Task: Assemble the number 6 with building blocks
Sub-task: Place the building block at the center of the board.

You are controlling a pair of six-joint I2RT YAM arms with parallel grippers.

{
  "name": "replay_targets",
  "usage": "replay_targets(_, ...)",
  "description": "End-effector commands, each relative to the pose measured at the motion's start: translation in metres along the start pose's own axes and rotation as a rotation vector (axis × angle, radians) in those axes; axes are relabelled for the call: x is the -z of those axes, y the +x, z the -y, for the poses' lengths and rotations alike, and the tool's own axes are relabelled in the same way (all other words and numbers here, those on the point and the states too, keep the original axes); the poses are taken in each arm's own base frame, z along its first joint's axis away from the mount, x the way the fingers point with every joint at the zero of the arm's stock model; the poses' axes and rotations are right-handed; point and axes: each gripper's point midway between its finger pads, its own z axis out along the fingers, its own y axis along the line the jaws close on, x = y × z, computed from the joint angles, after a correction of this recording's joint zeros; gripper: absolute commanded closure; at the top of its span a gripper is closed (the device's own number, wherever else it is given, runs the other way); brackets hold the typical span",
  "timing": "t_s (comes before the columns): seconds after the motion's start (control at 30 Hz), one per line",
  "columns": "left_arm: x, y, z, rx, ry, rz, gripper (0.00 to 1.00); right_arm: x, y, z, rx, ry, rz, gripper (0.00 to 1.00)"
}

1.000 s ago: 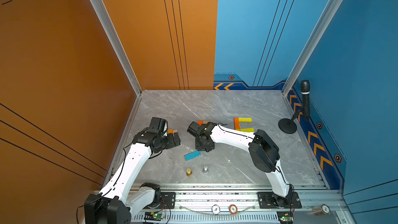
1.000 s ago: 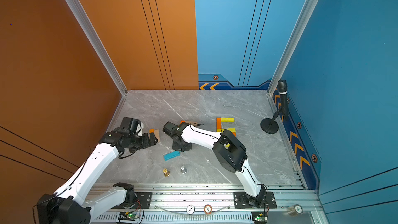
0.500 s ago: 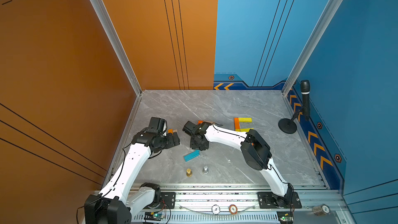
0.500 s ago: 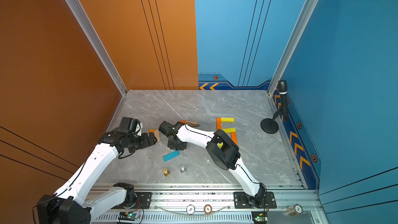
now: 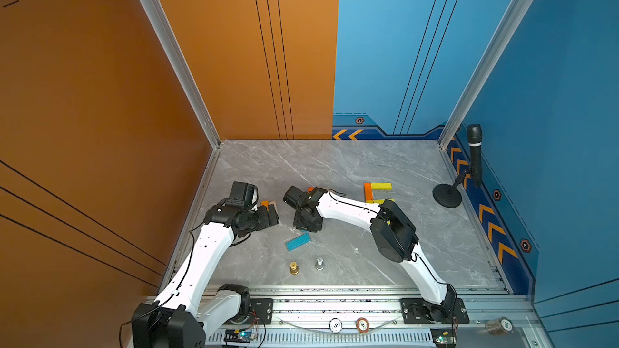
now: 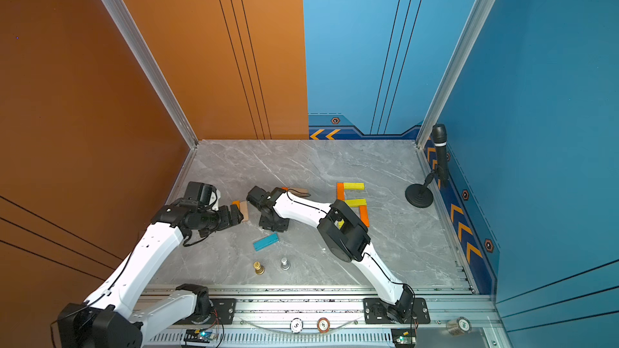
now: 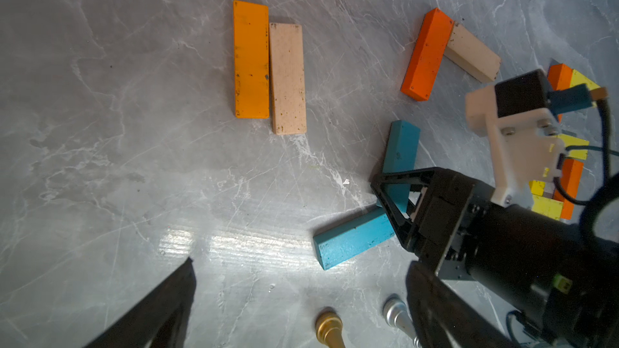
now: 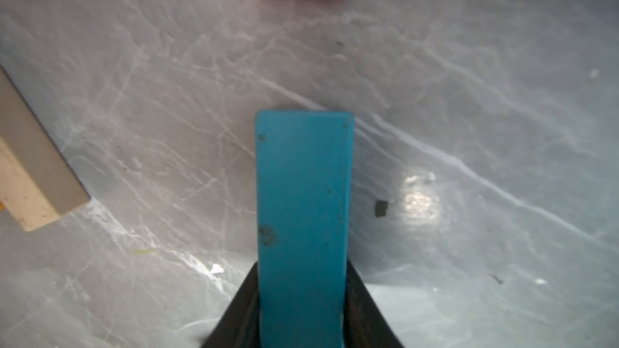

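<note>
White-and-black left arm stretches forward and low, its black left gripper spread wide; white right arm bends at the elbow, its right gripper pointing down, clamped on a teal-blue wooden plank.

A grey marbled tabletop is strewn with building blocks — gold pawn, silver pawn and microphone stand included.

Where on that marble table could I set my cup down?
Bare: the far strip between the back wall and the yellow-and-orange block figure; also the near right corner between the right arm and the microphone stand. Crowded: left of middle, around the left hand, right hand, loose blocks, gold pawn and silver pawn.
</note>
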Motion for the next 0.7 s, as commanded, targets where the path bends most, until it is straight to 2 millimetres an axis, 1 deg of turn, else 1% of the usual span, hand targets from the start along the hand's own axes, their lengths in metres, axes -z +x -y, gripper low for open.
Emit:
replay_targets(0.0,0.001,0.001,-0.001,0.001,0.012,0.0,0.02,-0.008,-0.005,-0.004,-0.039,-0.008,-0.009,0.63)
replay_targets(0.1,0.001,0.002,-0.001,0.001,0.011,-0.002,0.02,-0.008,-0.009,-0.004,-0.045,-0.01,-0.002,0.61)
replay_targets(0.2,0.001,0.002,-0.001,0.001,0.011,-0.002,0.02,-0.006,-0.011,-0.006,-0.039,-0.018,-0.003,0.55)
replay_targets(0.3,0.001,0.002,-0.001,0.001,0.011,-0.001,0.02,0.004,-0.017,-0.009,-0.03,-0.039,0.011,0.47)
replay_targets(0.4,0.0,0.002,-0.002,0.001,0.004,-0.002,0.02,0.024,-0.028,-0.014,-0.015,-0.08,0.041,0.42)
replay_targets(0.53,-0.004,0.005,-0.003,-0.003,-0.004,-0.021,0.02,0.063,-0.042,-0.021,0.028,-0.137,0.111,0.37)
replay_targets(0.6,-0.007,0.008,-0.003,-0.014,-0.018,-0.04,0.03,0.079,-0.046,-0.02,0.051,-0.155,0.144,0.32)
replay_targets(0.67,-0.011,0.013,-0.002,-0.033,-0.033,-0.062,0.04,0.097,-0.049,-0.017,0.069,-0.181,0.183,0.3)
